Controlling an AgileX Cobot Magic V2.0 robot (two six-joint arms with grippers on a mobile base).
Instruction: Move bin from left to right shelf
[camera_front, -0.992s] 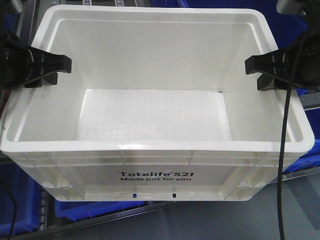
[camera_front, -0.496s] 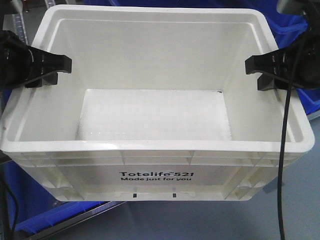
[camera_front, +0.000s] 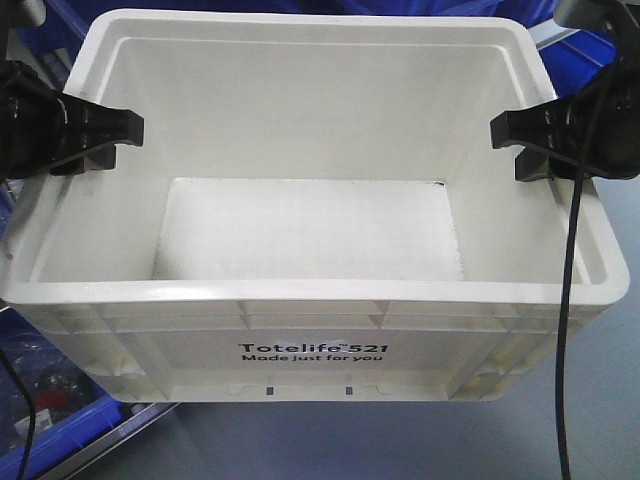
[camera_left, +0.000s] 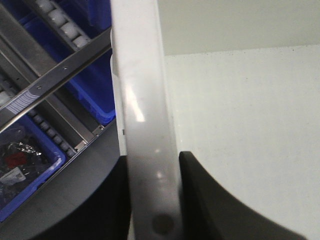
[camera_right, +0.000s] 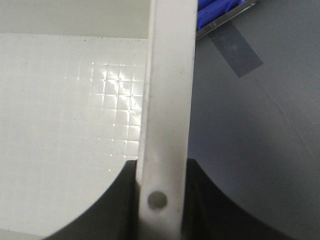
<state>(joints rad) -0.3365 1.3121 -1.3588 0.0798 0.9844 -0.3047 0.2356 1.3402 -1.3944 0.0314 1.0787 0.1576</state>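
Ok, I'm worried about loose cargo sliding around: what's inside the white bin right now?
Nothing shows inside the bin: only its bare textured floor and the inner fingers of the left gripper and right gripper clamping the side rims. The front wall hides the floor's nearest strip.

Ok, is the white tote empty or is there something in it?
Empty. The front view shows the white tote with a bare textured floor and bare inner walls, nothing lying inside.

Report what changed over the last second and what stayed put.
The blue bins below slid leftward in the front view, exposing more grey floor, so the robot seems to be swinging right with its load. Unchanged: the bin sits the same in view, left gripper and right gripper clamped on its side rims.
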